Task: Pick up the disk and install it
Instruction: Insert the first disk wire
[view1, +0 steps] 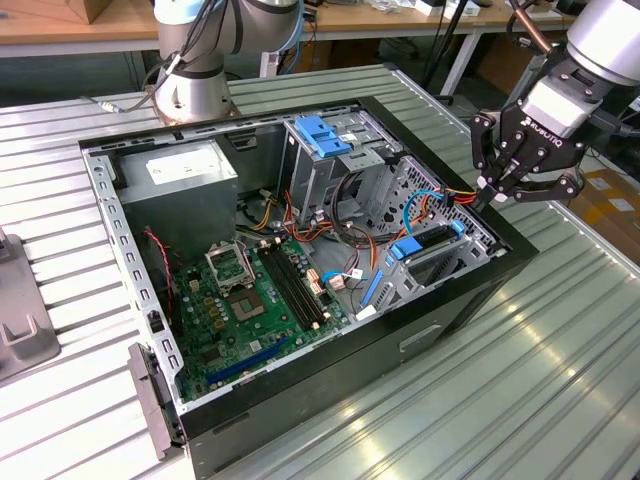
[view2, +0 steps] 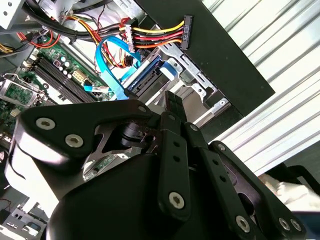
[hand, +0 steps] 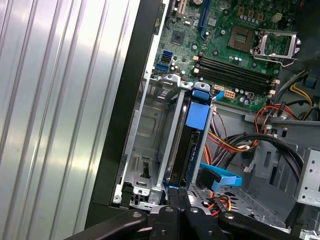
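The disk (hand: 192, 150) stands on its edge in the metal bay (hand: 147, 130) by the wall of the open computer case (view1: 330, 400). Its blue rails show. The gripper (view1: 497, 196) hangs just above it, pinched closed with nothing in it. The disk looks picked up and put in. I cannot tell if it is pushed all the way down.

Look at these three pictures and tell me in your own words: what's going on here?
A robot arm's gripper hangs at the edge of an open computer case lying on a ribbed metal table. It is shut and holds nothing. The disk, with its blue rails, sits in the drive bay right by the gripper, next to the motherboard.
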